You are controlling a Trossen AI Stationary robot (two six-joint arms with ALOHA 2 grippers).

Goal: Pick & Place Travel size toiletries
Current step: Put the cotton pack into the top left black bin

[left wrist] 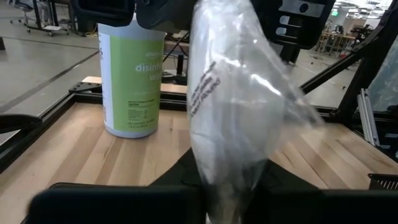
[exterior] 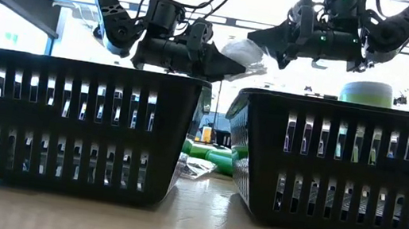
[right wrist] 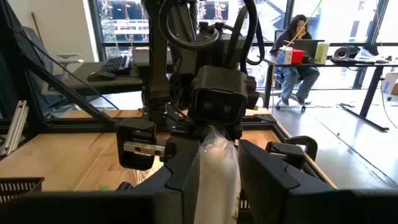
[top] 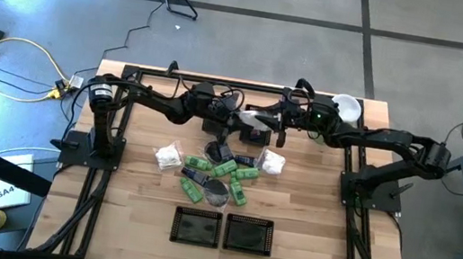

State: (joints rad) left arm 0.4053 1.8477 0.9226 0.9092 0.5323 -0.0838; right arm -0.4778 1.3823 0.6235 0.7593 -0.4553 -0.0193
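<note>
Clear-wrapped packet (top: 254, 115) is hanging between both grippers, left gripper (top: 236, 112) pinching its nine o'clock end, right gripper (top: 271, 117) spreading.

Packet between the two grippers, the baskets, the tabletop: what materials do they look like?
Packet: thin clear plastic film, glossy and crinkled, something white inside; left gripper holds one end, right gripper stands around the other.
Baskets: black, matte, slotted walls; looks like moulded plastic, though coated metal is possible.
Tabletop: pale wood planks, visible grain and seams, satin finish.
</note>
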